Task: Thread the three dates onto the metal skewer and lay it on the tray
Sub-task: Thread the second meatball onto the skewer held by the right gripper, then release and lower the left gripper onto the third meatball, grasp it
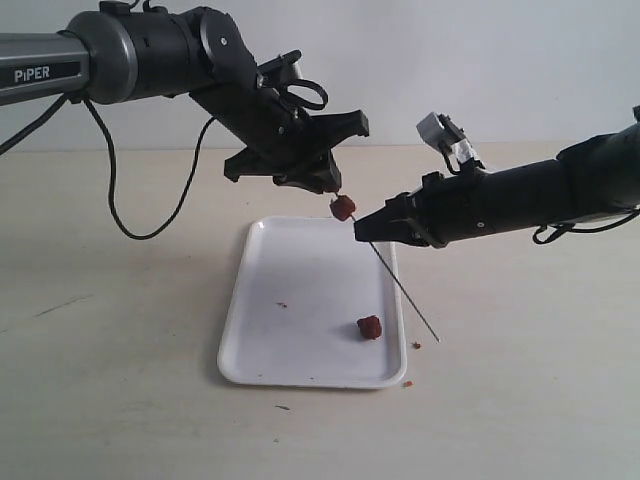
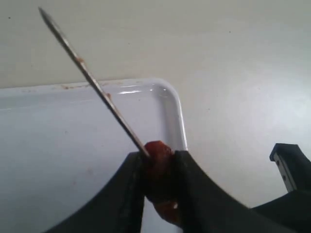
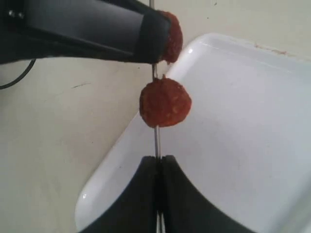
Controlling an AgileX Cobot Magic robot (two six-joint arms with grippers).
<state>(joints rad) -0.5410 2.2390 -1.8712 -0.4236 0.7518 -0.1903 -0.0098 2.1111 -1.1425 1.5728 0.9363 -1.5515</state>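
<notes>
nearest the lens, bare pale worktop (image 1: 120,420); carried the tray (image 1: 300,345), white and flat, farther back. saw the left claw (image 1: 328,186) nipping a second date (image 3: 171,36) between its fingers (image 2: 194,194). saw the right claw (image 1: 368,231) pressed together on the metal skewer (image 1: 405,292), held slanted in the air over the tray's far right corner, lower end reaching out past the right rim and, as far as could be told, touching nothing. counted one threaded date (image 1: 343,207) on the rod between the two claws, touching neither. judged the second date run through as well, or very nearly, with the exact entry hidden by the fingers. not yet dealt with: the third date (image 1: 370,327), lying loose on the tray near its right rim, and after that the laying down of the skewer. put the task at roughly halfway. noticed a few brown crumbs (image 1: 281,304) on and beside the tray.

got the whole layout and the loose third date from the exterior view alone. got the skewer's pointed tip from the left wrist view alone, sticking clear beyond the second date, reddish smears along the rod; sight there of only part of the threaded date. got the short bare stretch of rod between the two dates from the right wrist view alone.
</notes>
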